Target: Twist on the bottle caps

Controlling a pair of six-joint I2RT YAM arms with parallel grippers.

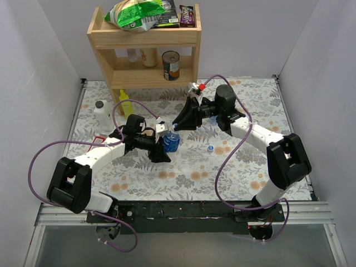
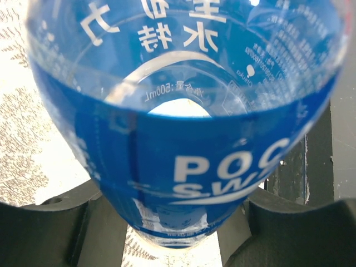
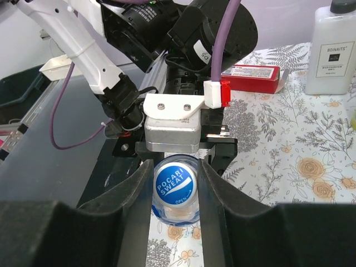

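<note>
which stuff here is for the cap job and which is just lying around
For the job: bottle in left gripper; cap in right gripper; loose cap nearby.
Lying about: white bottle, yellow bottle, can, snack bag, red box.

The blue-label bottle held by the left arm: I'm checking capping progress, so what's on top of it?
A blue cap sits on the bottle, between the fingers of the right gripper. It covers the mouth, so how far it is threaded cannot be seen.

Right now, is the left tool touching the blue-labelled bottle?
Touching. The left wrist view shows the bottle wedged between the fingers of the left tool, both pressed against its sides.
</note>
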